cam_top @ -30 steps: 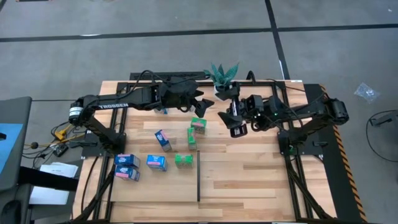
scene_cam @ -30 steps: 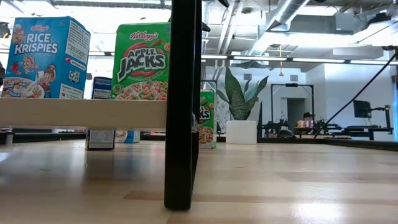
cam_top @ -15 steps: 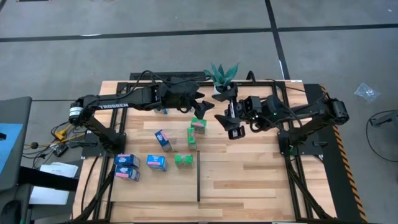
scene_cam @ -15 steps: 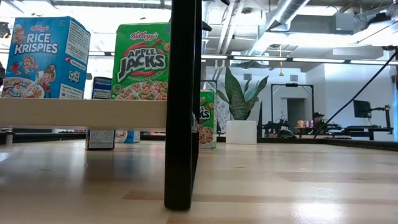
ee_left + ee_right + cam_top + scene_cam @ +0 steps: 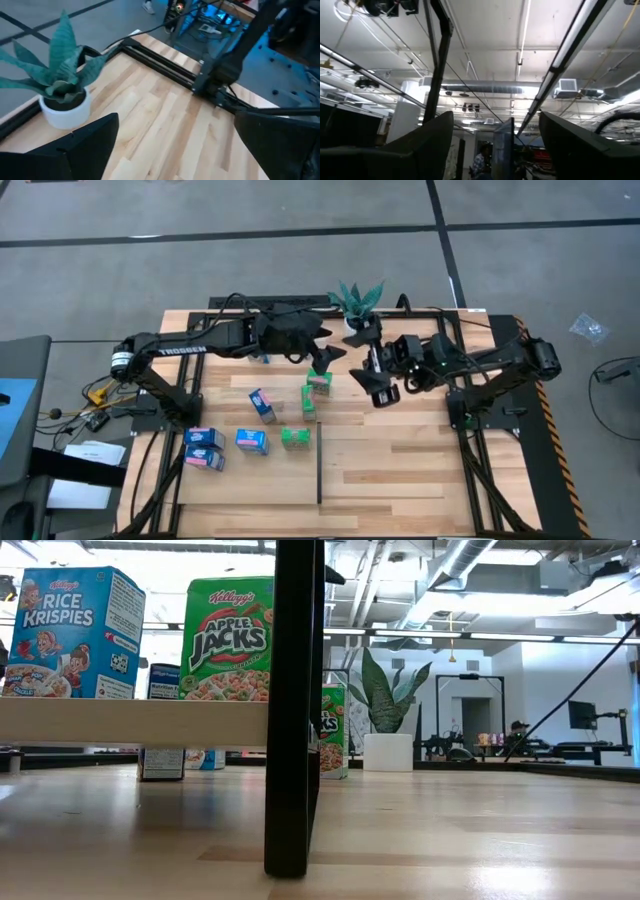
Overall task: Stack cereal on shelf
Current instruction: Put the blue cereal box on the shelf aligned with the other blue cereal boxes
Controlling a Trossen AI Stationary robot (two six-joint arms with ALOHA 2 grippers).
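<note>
Three green boxes show from above, and the one that matters now is the green box (image 5: pixel 319 380) lying on the bench (image 5: pixel 420 470) right under the tip of my left arm (image 5: pixel 200 340). Over the last second the left jaws have spread a little wider; they stand fully apart and hold nothing, and the left wrist view shows only bare planks and the plant (image 5: pixel 62 95) between the fingers (image 5: pixel 80 150). I read that as the left side lining up for a pick, not yet committed. The right arm (image 5: pixel 500 360) has swung its wrist slightly toward the front. Its jaws hang well open and empty near the same green box, tilted up, since the right wrist view looks at the ceiling. Nothing on the bench has shifted. A second green box (image 5: pixel 308 400) and a blue box (image 5: pixel 263 404) lie just beside the target. Nearer the front, a blue box (image 5: pixel 252 441) and a green box (image 5: pixel 295 438) sit beside the black strip (image 5: pixel 319 470). From the low camera, a Rice Krispies box (image 5: pixel 70 630) and an Apple Jacks box (image 5: pixel 228 640) stand upright on the shelf (image 5: pixel 130 722). So I judge the stacking partly done, with several boxes left loose. My worry is the two arms crowding one box, so I would hold the right one off while the left descends.
</note>
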